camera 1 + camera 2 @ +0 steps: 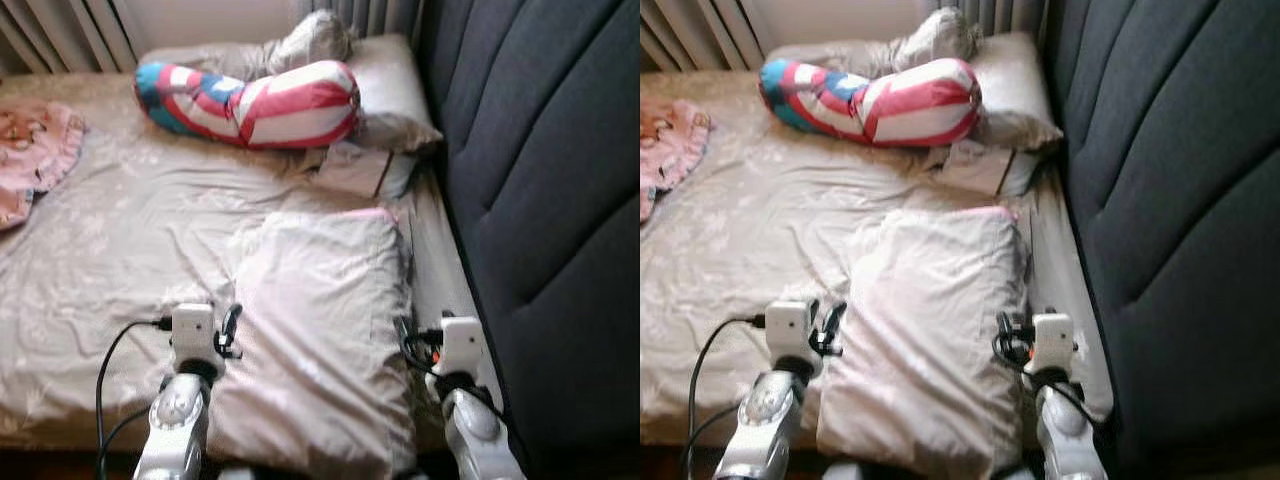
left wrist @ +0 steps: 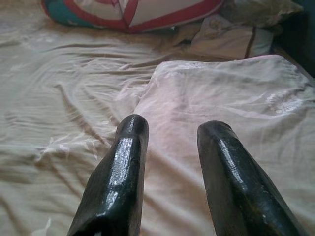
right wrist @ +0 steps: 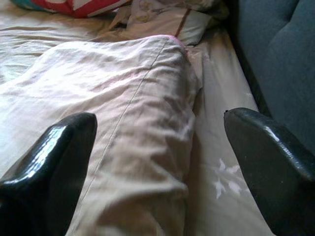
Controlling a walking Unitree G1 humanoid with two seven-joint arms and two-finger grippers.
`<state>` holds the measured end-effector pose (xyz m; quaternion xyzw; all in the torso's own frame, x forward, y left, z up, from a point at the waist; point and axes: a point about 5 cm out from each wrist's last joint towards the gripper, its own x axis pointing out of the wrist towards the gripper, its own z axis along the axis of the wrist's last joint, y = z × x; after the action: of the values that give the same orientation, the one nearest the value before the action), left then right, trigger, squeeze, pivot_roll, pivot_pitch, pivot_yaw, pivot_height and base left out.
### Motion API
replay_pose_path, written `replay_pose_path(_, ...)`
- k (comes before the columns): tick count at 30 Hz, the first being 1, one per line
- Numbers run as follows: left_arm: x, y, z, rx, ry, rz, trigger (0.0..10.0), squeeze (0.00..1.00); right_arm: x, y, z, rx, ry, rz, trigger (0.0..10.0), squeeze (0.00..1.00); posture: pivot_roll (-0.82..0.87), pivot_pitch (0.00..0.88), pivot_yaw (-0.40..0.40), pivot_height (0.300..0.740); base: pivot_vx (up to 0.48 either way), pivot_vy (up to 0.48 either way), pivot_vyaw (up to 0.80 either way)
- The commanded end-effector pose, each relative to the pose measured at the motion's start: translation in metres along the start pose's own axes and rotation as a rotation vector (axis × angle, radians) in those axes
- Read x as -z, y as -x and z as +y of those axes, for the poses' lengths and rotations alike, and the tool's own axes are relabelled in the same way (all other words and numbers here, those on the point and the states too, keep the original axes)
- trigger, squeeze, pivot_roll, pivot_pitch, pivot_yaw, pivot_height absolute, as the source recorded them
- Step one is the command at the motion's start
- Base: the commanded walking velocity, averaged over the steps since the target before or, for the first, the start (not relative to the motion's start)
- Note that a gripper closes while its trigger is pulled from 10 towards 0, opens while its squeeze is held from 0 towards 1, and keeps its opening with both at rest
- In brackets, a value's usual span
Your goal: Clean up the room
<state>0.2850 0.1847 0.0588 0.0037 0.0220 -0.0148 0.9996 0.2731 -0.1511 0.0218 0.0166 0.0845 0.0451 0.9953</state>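
A pale pink pillow (image 1: 320,320) lies flat on the beige bed sheet (image 1: 130,230), close to the bed's near edge. My left gripper (image 1: 230,330) hovers at the pillow's left edge, and in the left wrist view it (image 2: 174,128) stands open with the pillow (image 2: 231,98) beyond its fingers. At the pillow's right edge my right gripper (image 1: 408,342) is open wide, and the right wrist view looks along it (image 3: 160,120) over the pillow's (image 3: 113,83) side seam. Neither gripper holds anything.
A red, white and blue striped bolster (image 1: 250,100) lies at the far end with a grey pillow (image 1: 390,90) and a small folded cloth (image 1: 360,170). A pink blanket (image 1: 35,150) sits far left. A dark padded headboard (image 1: 540,170) runs along the right.
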Motion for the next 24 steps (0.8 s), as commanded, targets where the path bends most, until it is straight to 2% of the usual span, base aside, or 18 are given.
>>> replay_pose_path(1, 0.001, -0.005, 0.003, -0.01, 0.015, 0.032, 10.0, 0.0, -0.002, -0.003, -0.003, 0.002, -0.007, 0.006, 10.0, 0.0, -0.14, 0.128, 0.0, 0.65, 0.0, 0.0, 0.0)
replay_pose_path(4, -0.003, -0.01, 0.005, -0.014, 0.016, 0.028, 10.0, 0.0, -0.006, -0.008, -0.003, 0.0, -0.014, 0.003, 10.0, 0.0, -0.13, 0.129, 0.0, 0.65, 0.0, 0.0, 0.0)
replay_pose_path(8, -0.008, -0.021, 0.007, -0.023, 0.022, 0.029, 10.0, 0.0, -0.017, -0.023, 0.001, -0.038, -0.001, 0.005, 10.0, 0.0, -0.13, 0.131, -0.002, 0.65, 0.0, 0.0, 0.0)
replay_pose_path(14, -0.013, -0.024, 0.005, -0.027, 0.047, 0.005, 10.0, 0.0, -0.028, -0.033, 0.004, -0.052, -0.01, -0.014, 10.0, 0.0, -0.12, 0.134, -0.002, 0.65, 0.0, 0.0, 0.0)
replay_pose_path(24, -0.011, -0.028, 0.004, -0.005, 0.055, 0.025, 10.0, 0.0, -0.031, -0.04, 0.014, -0.074, -0.05, -0.006, 10.0, 0.0, -0.12, 0.146, 0.001, 0.65, 0.0, 0.0, 0.0)
